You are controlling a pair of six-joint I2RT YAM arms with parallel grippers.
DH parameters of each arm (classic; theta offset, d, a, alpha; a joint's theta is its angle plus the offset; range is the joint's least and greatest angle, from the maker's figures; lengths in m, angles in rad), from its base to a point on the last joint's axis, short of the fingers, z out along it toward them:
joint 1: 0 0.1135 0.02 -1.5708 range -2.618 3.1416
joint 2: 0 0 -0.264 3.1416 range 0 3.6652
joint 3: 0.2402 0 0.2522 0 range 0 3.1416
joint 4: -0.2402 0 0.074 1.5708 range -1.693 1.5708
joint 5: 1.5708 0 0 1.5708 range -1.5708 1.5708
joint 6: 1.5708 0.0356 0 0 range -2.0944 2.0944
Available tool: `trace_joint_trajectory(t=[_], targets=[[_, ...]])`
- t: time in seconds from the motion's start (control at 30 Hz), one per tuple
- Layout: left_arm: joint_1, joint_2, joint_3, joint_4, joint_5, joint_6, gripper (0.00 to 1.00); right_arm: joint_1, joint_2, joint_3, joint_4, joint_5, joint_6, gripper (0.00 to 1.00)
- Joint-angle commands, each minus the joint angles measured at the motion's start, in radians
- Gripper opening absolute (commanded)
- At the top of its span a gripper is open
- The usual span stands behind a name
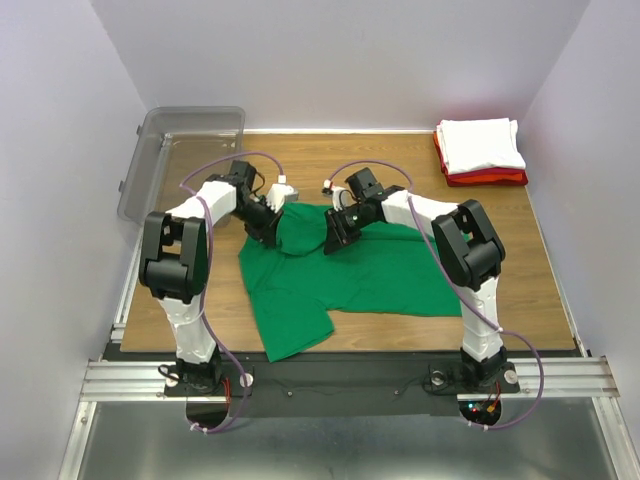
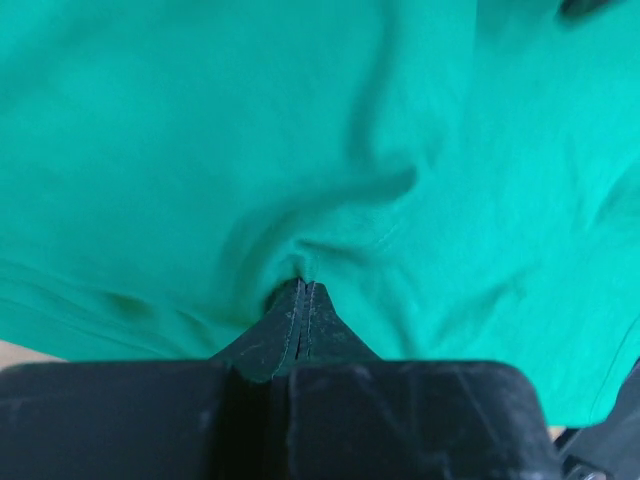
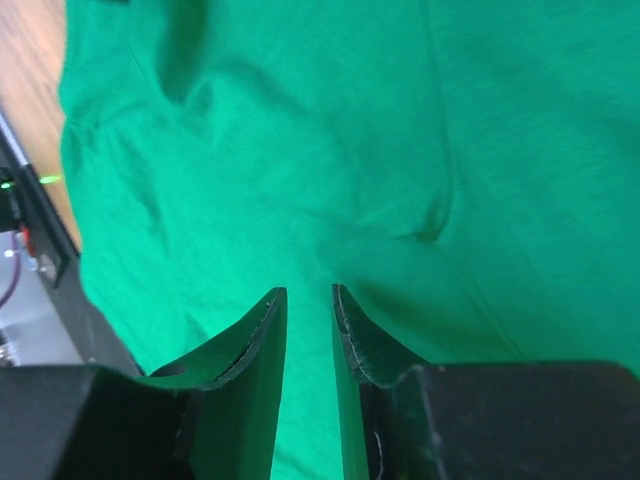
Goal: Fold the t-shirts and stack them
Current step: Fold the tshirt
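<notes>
Wood-grain table (image 1: 560, 290), pale walls on three sides. Green t-shirt (image 1: 360, 280) lies spread mid-table, rumpled, one part reaching the near edge, far edge bunched up between the two claws. Left gripper (image 1: 272, 232) sits on the shirt's far-left part. In the left wrist view its jaws are shut tight, with the green cloth (image 2: 200, 150) puckered into the tips (image 2: 303, 295), so it is pinching a fold. Right gripper (image 1: 335, 232) is over the shirt's body, in from the far edge, just right of the left one. In the right wrist view its jaws (image 3: 308, 300) stand a narrow gap apart, green fabric (image 3: 300, 150) showing through the gap, nothing clamped; can't tell whether the tips touch the cloth. Far-right corner: white t-shirt (image 1: 482, 143) folded, stacked on folded red t-shirt (image 1: 490, 179), well apart from the green one. Clear grey bin (image 1: 170, 150) at far-left corner, overhanging the table edge.
</notes>
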Motion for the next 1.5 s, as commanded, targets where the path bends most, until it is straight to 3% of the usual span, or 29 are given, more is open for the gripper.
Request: trace_joint_trajectory(t=[0.0,0.07,0.17,0.2,0.33,0.83,1.0,1.1,1.17,1.23,1.47], targets=[[0.003,0.051,0.139,-0.055,0.070,-0.046,0.00,0.004,-0.074,0.034,0.047,0.051,-0.052,0.29],[0.017,0.098,0.185,-0.067,0.082,-0.069,0.00,0.005,-0.090,0.036,0.047,0.088,-0.071,0.28],[0.041,0.140,0.217,-0.056,0.091,-0.109,0.08,0.007,-0.099,0.034,0.052,0.136,-0.129,0.28],[0.047,0.147,0.226,-0.055,0.093,-0.121,0.19,0.011,-0.099,0.037,0.056,0.165,-0.137,0.28],[0.070,0.189,0.271,-0.059,0.119,-0.148,0.30,0.042,-0.113,0.046,0.070,0.235,-0.183,0.29],[0.092,0.342,0.400,-0.096,0.133,-0.252,0.29,0.271,-0.117,0.050,0.144,0.642,-0.361,0.40],[0.093,0.341,0.395,-0.093,0.137,-0.260,0.30,0.300,-0.090,0.060,0.156,0.676,-0.362,0.45],[0.095,0.328,0.394,-0.093,0.145,-0.260,0.29,0.298,-0.044,0.089,0.165,0.759,-0.373,0.36],[0.095,0.318,0.391,-0.099,0.151,-0.255,0.30,0.286,-0.024,0.112,0.167,0.765,-0.368,0.20],[0.095,0.310,0.388,-0.099,0.152,-0.252,0.30,0.269,-0.019,0.129,0.167,0.751,-0.359,0.11],[0.097,0.281,0.384,-0.091,0.148,-0.253,0.30,0.200,0.034,0.214,0.165,0.676,-0.332,0.06]])
